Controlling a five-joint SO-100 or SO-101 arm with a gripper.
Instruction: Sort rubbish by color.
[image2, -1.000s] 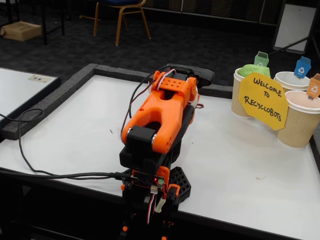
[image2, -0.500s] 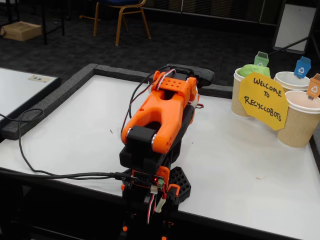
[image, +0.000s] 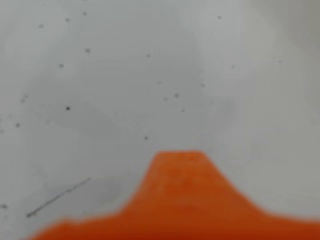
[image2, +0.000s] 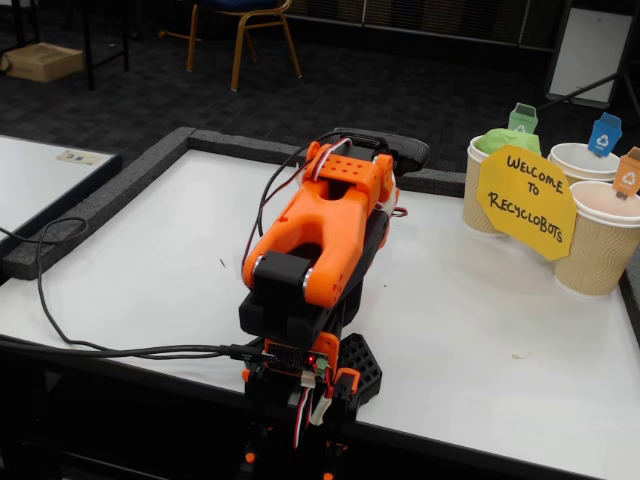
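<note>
The orange arm (image2: 325, 225) lies folded low over the white table (image2: 480, 340), with its gripper end pointing mostly down at the table. In the wrist view one blurred orange finger of my gripper (image: 178, 156) shows close above bare white table. No second finger shows, and nothing is seen held. A green paper wad (image2: 503, 141) sits in the left paper cup (image2: 480, 195), under a green tag. The orange and light blue wads are out of view.
Three paper cups stand at the table's far right: the left one, a middle cup (image2: 585, 160) with a blue tag and a right cup (image2: 605, 250) with an orange tag. A yellow "Welcome to Recyclobots" sign (image2: 525, 205) leans on them. Black cables (image2: 60, 320) run off the left edge.
</note>
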